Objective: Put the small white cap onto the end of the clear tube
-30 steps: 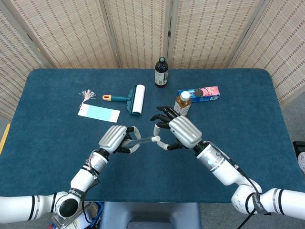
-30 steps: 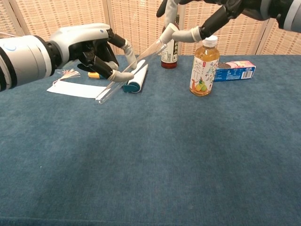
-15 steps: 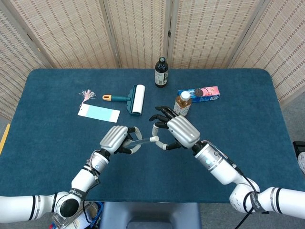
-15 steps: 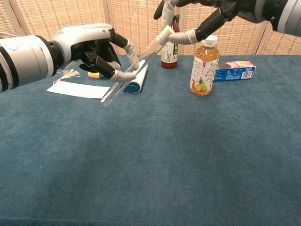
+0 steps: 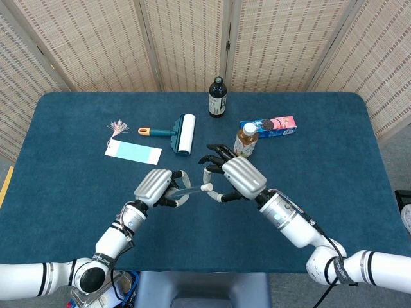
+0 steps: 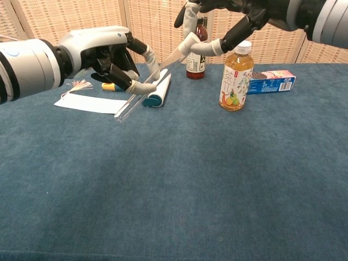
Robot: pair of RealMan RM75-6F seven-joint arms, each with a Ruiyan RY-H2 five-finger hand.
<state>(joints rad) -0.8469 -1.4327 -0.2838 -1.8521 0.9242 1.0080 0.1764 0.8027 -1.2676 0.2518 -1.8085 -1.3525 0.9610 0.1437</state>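
Left hand (image 6: 103, 51) pinching clear tube (image 6: 142, 92) above table (image 6: 217, 179) centre; right hand (image 5: 234, 178) fingers pinching small white cap (image 5: 207, 188), now shifted slightly leftward, seating onto tube's end.

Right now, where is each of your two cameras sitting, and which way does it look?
Head view: high above the near table edge, looking down on the table; both arms and hands show, left hand, right hand.
Chest view: low at the table's near edge, looking forward and down across it to the screen; the hands enter from the top corners.
Both show: the tube held between the hands, the cap, bottles and roller.
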